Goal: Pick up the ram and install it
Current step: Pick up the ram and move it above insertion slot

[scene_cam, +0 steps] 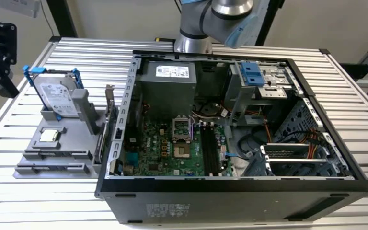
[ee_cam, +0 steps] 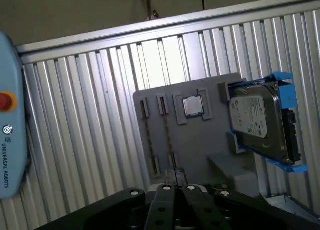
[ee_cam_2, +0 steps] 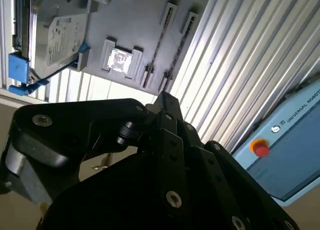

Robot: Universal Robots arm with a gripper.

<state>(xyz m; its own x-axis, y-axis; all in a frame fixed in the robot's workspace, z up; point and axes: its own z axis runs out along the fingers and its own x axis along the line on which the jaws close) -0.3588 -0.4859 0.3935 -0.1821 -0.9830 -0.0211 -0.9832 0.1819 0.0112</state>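
Your claw (ee_cam: 175, 186) pinched together, hangs apart from ram (ee_cam: 150, 135) — ram sits edge-up in gray tray (ee_cam: 200, 145) slot.

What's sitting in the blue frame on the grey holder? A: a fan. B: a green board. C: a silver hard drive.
C: the silver hard drive stands clipped in the blue frame at one end of the grey holder.
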